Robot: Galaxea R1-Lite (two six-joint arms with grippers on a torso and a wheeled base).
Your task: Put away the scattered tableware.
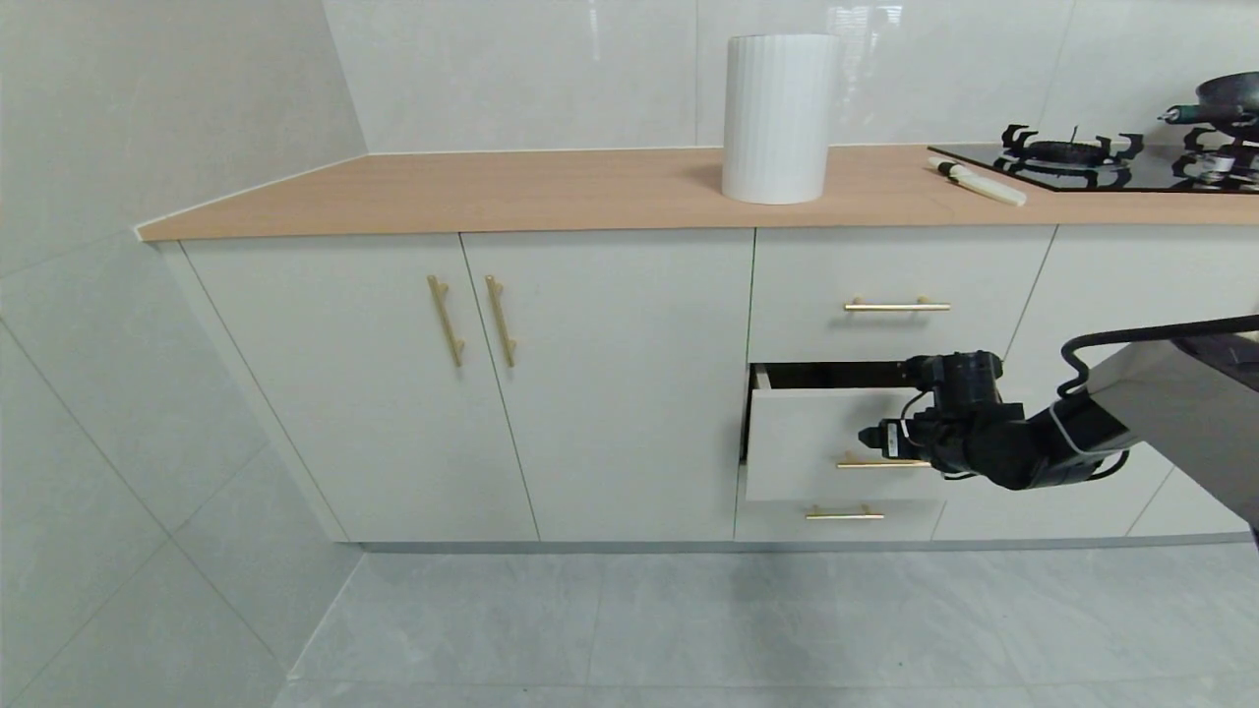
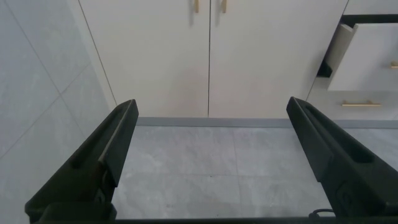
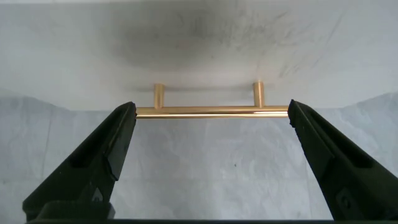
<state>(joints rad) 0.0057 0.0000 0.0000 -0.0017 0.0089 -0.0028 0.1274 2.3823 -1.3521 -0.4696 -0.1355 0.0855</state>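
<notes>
Brass handle [image 1: 866,464]: a thin, round, polished bar on two short posts, fixed across the front of the middle drawer [image 1: 816,433]. It offers a narrow, slick hold.
Right gripper [image 3: 211,113]: the jaws are spread wide and clamp nothing. The bar runs across the gap between the two black tapered fingers. Judged to be set at the handle to work the drawer.
Drawer: flat matt off-white front, standing partly out of the cabinet with a dark gap above it. The inside is hidden. It is probably the store meant for the tableware.
Utensil [image 1: 979,183]: long, slim and pale, with one darker end. It lies flat on the countertop [image 1: 551,187] just beside the stove [image 1: 1072,157], well apart from both grippers. Its exact kind cannot be told.
Countertop: smooth board in a wood tone with a square edge.
Ribbed cylinder [image 1: 777,118]: tall, white, with fluted sides, standing upright on the countertop near the utensil.
Left gripper [image 2: 211,109]: the jaws are wide apart and empty. It is low over the grey tiled floor [image 2: 205,162], facing the cupboard doors [image 2: 205,56]. Judged to be parked clear of the drawer.
Step in hand: drawer work; the utensil is not yet picked up.
</notes>
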